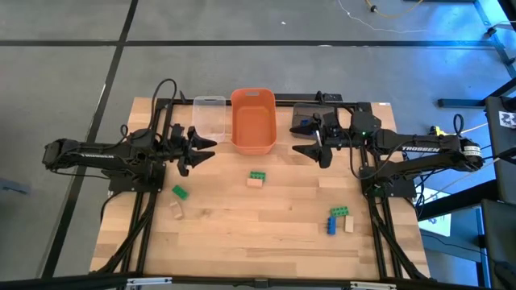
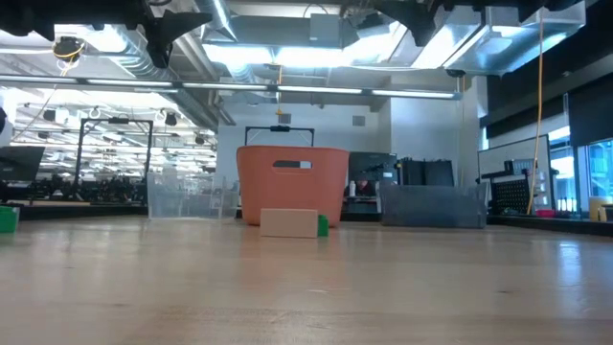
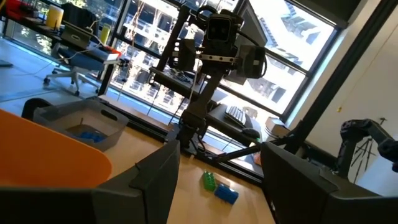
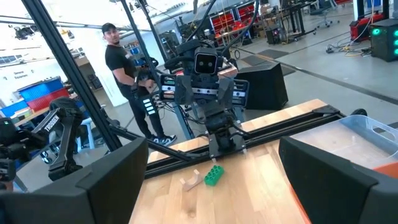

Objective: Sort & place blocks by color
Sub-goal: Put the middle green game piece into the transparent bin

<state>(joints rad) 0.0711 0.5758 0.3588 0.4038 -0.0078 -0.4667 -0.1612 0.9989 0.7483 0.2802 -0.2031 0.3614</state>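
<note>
My left pincer (image 1: 196,150) and right pincer (image 1: 310,145) hang spread and empty beside the orange bin (image 1: 254,121). The blocks (image 1: 256,178) lie scattered on the surface (image 1: 258,242), well apart from both.

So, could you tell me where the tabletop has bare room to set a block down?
The near strip of the wooden table is bare, as is the middle between the green-and-tan brick pair and the green, blue and tan cluster. It is crowded along the far edge: clear bin, orange plastic bin, grey bin.
</note>
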